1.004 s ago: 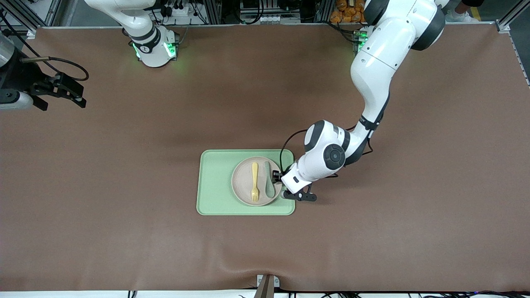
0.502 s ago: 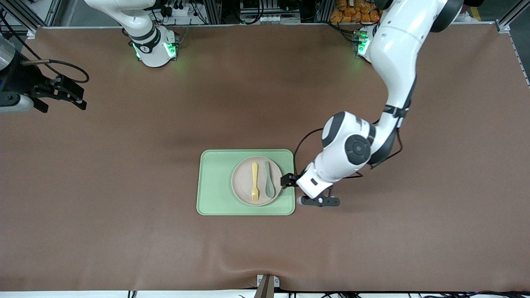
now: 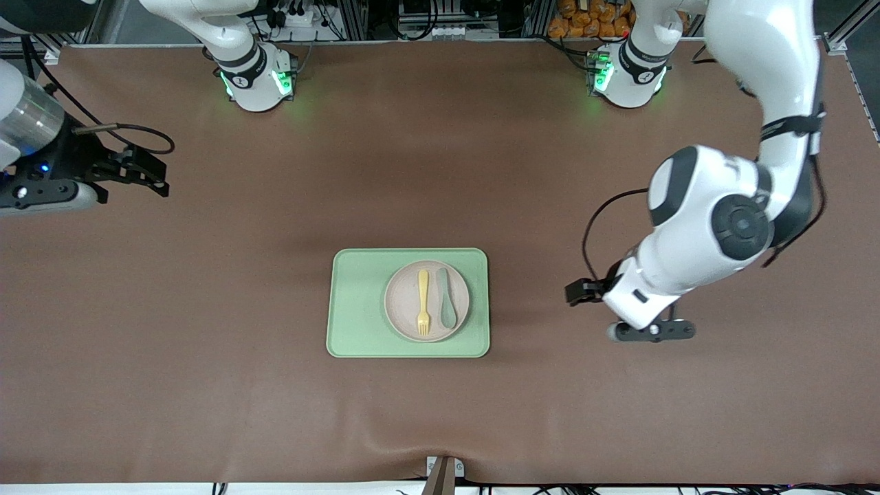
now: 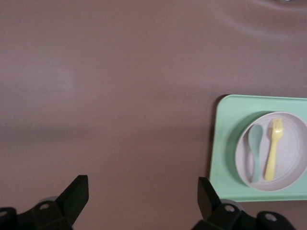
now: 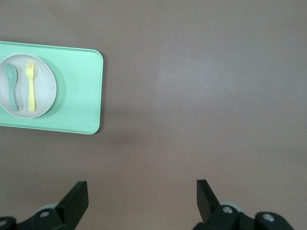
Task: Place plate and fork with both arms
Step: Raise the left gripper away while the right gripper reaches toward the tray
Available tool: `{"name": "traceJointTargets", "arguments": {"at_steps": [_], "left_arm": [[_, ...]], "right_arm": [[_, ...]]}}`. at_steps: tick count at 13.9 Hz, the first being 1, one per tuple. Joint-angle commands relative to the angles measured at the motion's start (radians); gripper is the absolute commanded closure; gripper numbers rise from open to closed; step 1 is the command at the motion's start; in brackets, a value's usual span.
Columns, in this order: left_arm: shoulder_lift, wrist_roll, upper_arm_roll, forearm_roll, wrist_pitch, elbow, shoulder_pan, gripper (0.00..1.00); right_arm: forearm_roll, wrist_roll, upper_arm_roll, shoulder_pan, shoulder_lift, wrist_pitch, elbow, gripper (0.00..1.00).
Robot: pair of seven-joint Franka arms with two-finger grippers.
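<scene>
On the table (image 3: 206,385), near its middle, a light-green tray (image 3: 357,309) is laid flat, and the plate (image 3: 405,323) is seated in the half of the tray toward the left arm's end. The plate is judged rigid, light and smooth-surfaced; a hold on its raised rim is advised, since the shallow centre offers nothing to pinch. The fork (image 3: 423,302) is laid lengthwise on the plate, tines toward the front camera, beside a grey-green spoon (image 3: 447,302). The fork is judged stiff, very light and liable to slide; a pinch across the middle of its handle is advised.

The left gripper (image 3: 581,292) is held over bare table, well apart from the tray, fingers spread and empty. The right gripper (image 3: 141,170) is moving in over the right arm's end of the table, fingers spread, nothing held.

One second earlier the left gripper was at the plate's rim beside the spoon; it has since been withdrawn toward the left arm's end. The tray's contents are unchanged.
</scene>
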Motion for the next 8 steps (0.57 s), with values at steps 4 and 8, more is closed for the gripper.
{"name": "traceJointTargets", "arguments": {"at_steps": [4, 8], "left_arm": [[-0.242, 0.0, -0.009, 0.078, -0.327, -0.052, 0.117, 0.0], [-0.404, 0.001, -0.01, 0.08, -0.337, -0.183, 0.143, 0.0]], "right_arm": [[0.002, 0.037, 0.002, 0.107, 0.269, 0.004, 0.279, 0.0], [0.055, 0.038, 0.002, 0.136, 0.378, 0.137, 0.318, 0.0]]}}
